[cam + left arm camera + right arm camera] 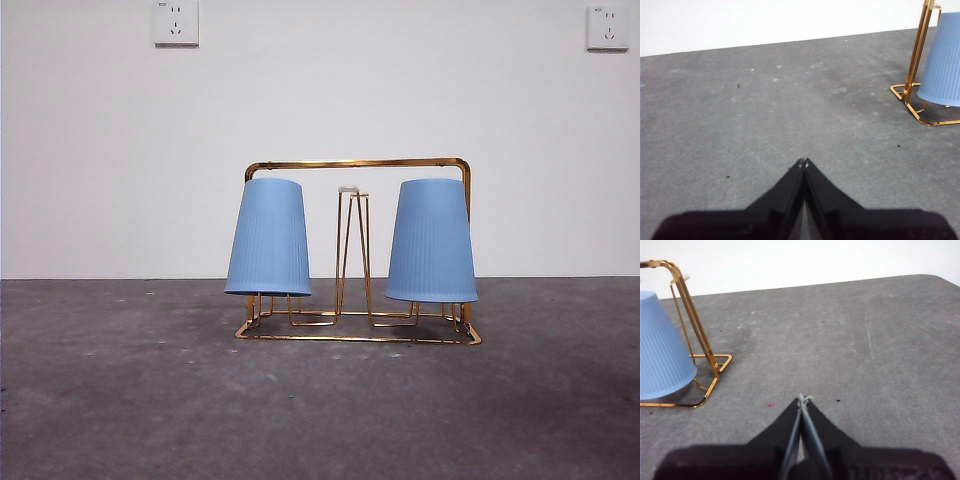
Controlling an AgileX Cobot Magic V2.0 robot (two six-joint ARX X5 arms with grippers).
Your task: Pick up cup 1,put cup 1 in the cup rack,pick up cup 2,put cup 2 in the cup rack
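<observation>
The gold wire cup rack (357,164) stands in the middle of the grey table. Two blue ribbed cups hang upside down on its pegs: one on the left (267,238), one on the right (431,241). A bare hairpin peg (352,250) rises between them. The left wrist view shows the rack's end (916,50) and a cup (943,62) off to one side; my left gripper (803,162) is shut, empty, well away from it. In the right wrist view the rack (690,315) and a cup (662,350) sit apart from my right gripper (802,399), shut and empty. Neither arm shows in the front view.
A white wall with two sockets (176,22) (607,27) stands behind the table. The table's rounded far corner (935,279) appears in the right wrist view. Bare grey tabletop (120,400) lies on both sides of the rack and in front of it.
</observation>
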